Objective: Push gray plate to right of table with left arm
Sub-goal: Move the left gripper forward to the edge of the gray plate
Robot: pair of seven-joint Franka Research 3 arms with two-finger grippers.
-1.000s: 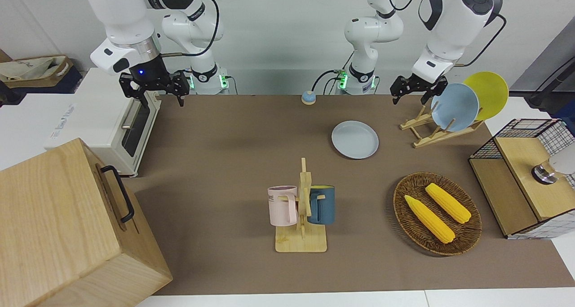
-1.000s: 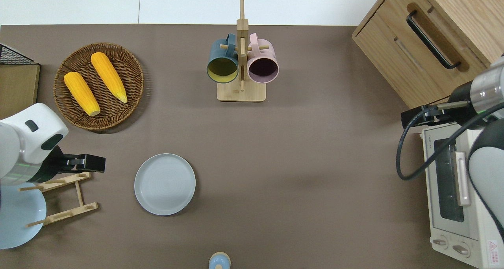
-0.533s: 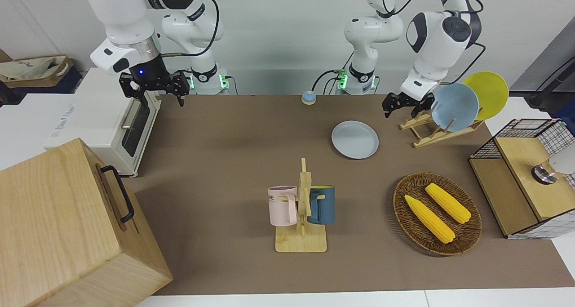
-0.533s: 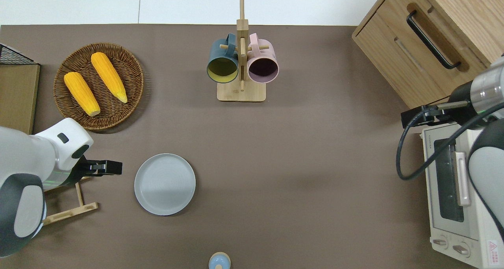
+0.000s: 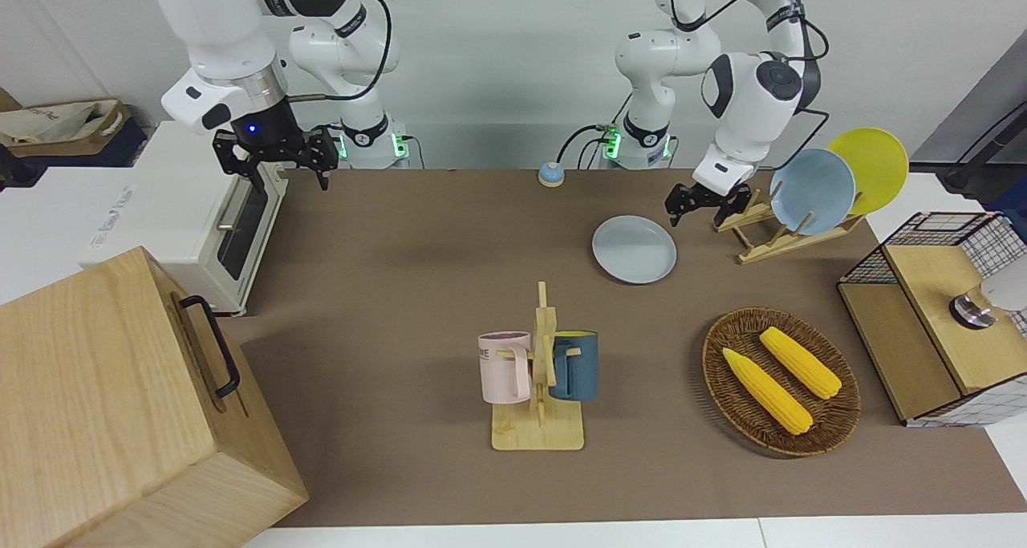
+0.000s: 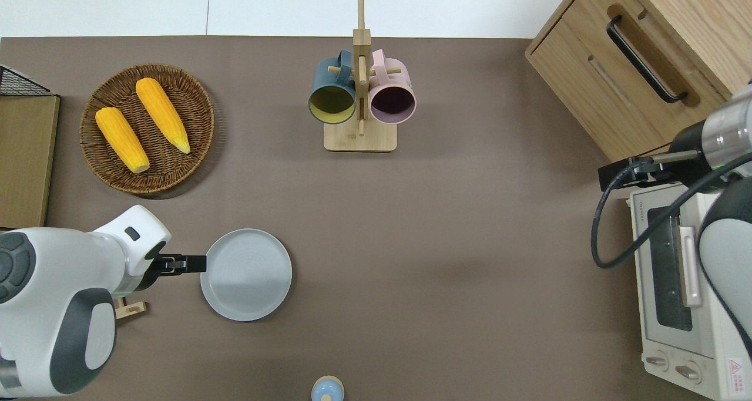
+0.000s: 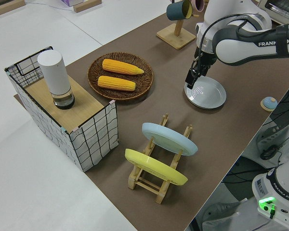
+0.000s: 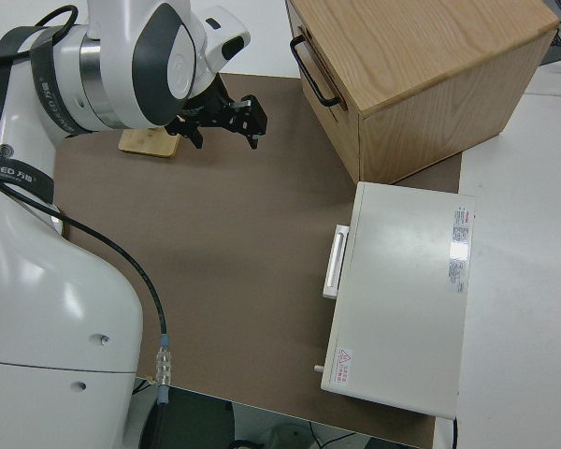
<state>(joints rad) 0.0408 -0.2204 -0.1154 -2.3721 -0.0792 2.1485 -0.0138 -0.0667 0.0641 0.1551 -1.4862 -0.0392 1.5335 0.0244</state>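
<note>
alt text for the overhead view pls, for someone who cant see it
The left arm's pincer sits at the rim of the gray plate on the brown table, at the plate's edge toward the left arm's end. Farther from the robots stand a corn basket and mug rack.

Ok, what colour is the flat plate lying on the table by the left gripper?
Pale gray-blue. The gray plate shows best in the overhead view.

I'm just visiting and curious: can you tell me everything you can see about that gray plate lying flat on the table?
The gray plate is round, shallow and pale gray-blue, with a low raised rim and faint rings inside; it looks like smooth ceramic or plastic. It is empty and lies flat on the brown table, nearer to the robots than the wicker basket. The left arm's end effector sits at its rim on the left arm's end; whether they touch is unclear.
</note>
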